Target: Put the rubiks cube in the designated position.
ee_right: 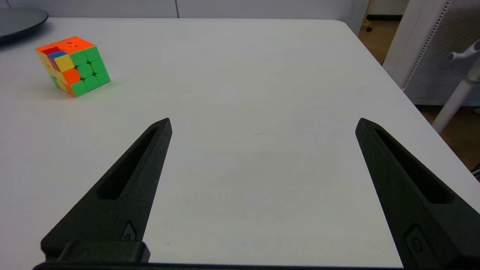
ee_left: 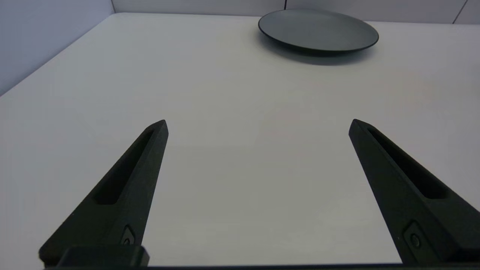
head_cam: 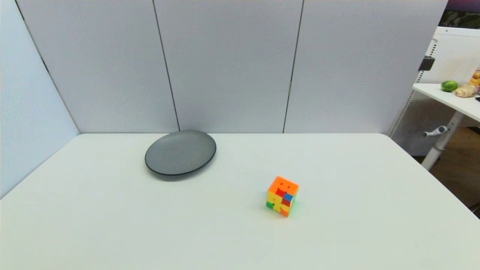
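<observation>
The rubiks cube [head_cam: 282, 196] stands on the white table, right of centre, orange face up; the right wrist view shows its green side [ee_right: 73, 65]. A grey plate [head_cam: 180, 152] lies at the back, left of centre, empty, and shows in the left wrist view [ee_left: 318, 30]. Neither arm shows in the head view. My right gripper [ee_right: 263, 122] is open over bare table, the cube well ahead of it and off to one side. My left gripper [ee_left: 258, 122] is open too, the plate far ahead of it.
Grey partition panels [head_cam: 232, 63] wall the table at the back and left. The table's right edge [head_cam: 431, 180] drops to the floor. Beyond it stands another white table [head_cam: 446, 98] with a lime and other items.
</observation>
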